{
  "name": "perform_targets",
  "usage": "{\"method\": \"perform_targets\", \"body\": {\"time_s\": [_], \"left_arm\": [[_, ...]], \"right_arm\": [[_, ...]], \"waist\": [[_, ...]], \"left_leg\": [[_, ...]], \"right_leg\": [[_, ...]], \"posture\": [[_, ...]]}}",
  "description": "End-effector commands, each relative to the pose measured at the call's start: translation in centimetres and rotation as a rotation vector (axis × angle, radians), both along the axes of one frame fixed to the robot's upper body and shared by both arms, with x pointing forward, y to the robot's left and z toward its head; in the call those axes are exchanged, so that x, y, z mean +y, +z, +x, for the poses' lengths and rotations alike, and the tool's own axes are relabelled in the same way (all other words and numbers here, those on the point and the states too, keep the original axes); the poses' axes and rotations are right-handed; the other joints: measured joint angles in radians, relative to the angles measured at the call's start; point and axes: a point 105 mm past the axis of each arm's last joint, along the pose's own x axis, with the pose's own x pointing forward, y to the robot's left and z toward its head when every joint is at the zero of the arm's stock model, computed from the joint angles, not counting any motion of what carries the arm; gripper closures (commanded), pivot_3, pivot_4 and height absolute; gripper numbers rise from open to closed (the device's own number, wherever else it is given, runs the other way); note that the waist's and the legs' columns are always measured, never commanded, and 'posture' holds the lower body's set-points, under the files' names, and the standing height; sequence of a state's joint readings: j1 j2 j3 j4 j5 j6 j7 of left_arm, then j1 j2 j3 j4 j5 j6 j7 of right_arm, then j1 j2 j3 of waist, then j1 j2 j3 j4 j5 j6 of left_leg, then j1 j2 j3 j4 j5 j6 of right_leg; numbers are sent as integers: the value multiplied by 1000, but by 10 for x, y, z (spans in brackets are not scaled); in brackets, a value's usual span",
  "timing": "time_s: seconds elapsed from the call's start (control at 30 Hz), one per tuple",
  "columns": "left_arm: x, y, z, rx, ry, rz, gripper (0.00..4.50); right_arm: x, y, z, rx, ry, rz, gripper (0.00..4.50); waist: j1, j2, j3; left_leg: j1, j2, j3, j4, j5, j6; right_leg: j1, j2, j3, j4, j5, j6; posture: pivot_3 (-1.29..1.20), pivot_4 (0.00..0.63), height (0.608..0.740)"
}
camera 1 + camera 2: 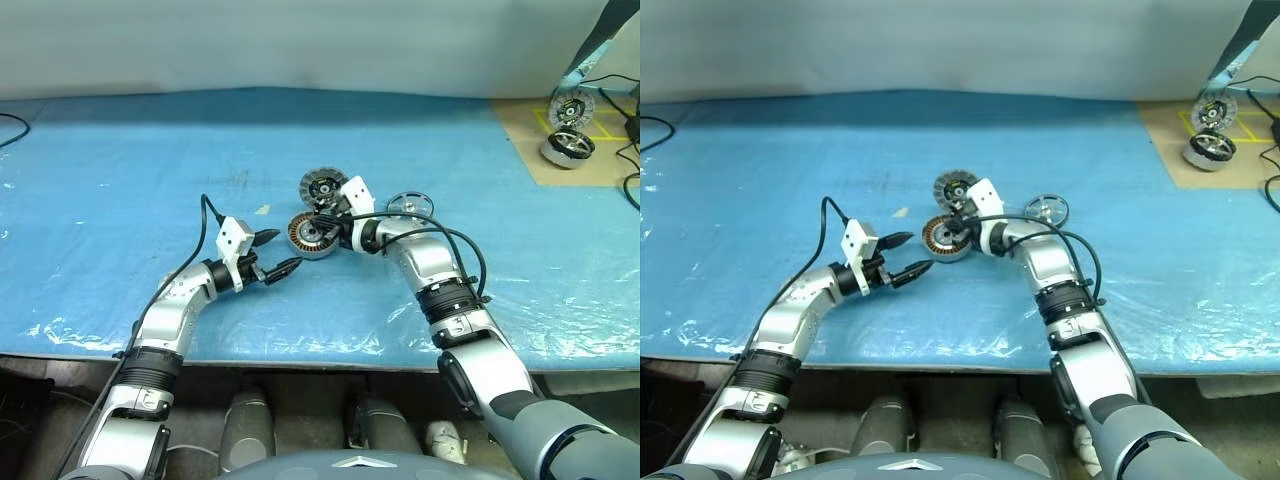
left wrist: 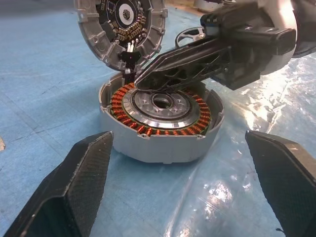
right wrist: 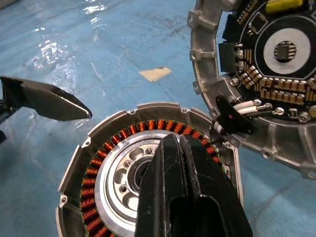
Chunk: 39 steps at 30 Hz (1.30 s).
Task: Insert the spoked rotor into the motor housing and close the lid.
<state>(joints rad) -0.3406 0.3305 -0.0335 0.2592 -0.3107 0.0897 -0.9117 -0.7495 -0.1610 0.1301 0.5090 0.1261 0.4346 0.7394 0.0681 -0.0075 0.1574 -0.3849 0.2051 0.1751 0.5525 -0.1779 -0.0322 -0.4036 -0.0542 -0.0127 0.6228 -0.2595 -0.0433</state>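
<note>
A robotics lab or assembly workshop — seen in the long worktop (image 1: 120, 200) draped in crinkled blue plastic sheeting against a plain pale wall. Laid out on it, dismantled motor parts: an open motor housing (image 1: 312, 235) with copper windings, its lid (image 1: 323, 186) beside, a spoked rotor (image 1: 411, 207). At the far right, a brown board (image 1: 530, 150) marked with yellow tape — more wheel-like motor parts (image 1: 568, 147) and trailing black cables (image 1: 630, 130).

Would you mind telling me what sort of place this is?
Probably a robotics lab workbench: a table under blue plastic sheet, an opened motor housing with its lid beside it, and more motor parts on a cardboard mat.
</note>
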Motion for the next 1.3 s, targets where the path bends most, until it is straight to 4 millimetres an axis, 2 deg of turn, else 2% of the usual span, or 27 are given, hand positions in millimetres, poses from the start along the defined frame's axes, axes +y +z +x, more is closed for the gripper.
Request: {"method": "perform_targets", "body": {"time_s": [0.03,0.2,0.47,0.73,0.87,0.97,1.2,1.3], "left_arm": [[-2,10,-1,-39,-10,-10,0],[-2,10,0,-37,-9,-10,0],[-2,10,0,-36,-10,-7,0],[-4,10,0,-35,-18,-9,0],[-3,10,-1,-34,-16,-6,0],[-3,10,-1,-35,-15,-5,0],[-4,9,-1,-37,-17,-1,0],[-4,8,-1,-35,-16,-1,0]], "right_arm": [[5,1,-5,-22,49,-25,4455],[6,-2,-9,-10,57,-18,4455],[2,29,-3,-87,44,72,4455],[13,44,-8,-106,70,171,4455],[16,26,-15,-104,108,73,4455],[11,11,-10,-93,70,8,4455],[1,-9,-1,-55,8,-63,4455],[-4,-25,-2,-17,-2,-126,4455]], "waist": [[0,0,0],[-1,0,0],[0,0,0],[0,0,0],[1,0,0],[0,0,0],[0,0,0],[0,0,0]], "left_leg": [[0,0,0,0,0,0],[1,0,0,0,0,0],[1,0,0,1,0,0],[1,0,0,2,0,0],[1,0,0,2,0,0],[1,0,0,2,0,0],[1,0,0,3,0,0],[2,0,-1,4,0,0]], "right_leg": [[0,0,0,0,0,0],[1,0,0,1,0,0],[1,0,0,1,0,0],[1,0,0,1,0,0],[1,0,0,1,0,0],[1,0,0,1,0,0],[2,0,0,2,0,0],[3,0,0,2,0,0]], "posture": [[0,150,740],[0,150,740],[0,150,740],[0,150,740],[0,150,740],[0,150,740],[0,150,740],[0,150,740]]}}
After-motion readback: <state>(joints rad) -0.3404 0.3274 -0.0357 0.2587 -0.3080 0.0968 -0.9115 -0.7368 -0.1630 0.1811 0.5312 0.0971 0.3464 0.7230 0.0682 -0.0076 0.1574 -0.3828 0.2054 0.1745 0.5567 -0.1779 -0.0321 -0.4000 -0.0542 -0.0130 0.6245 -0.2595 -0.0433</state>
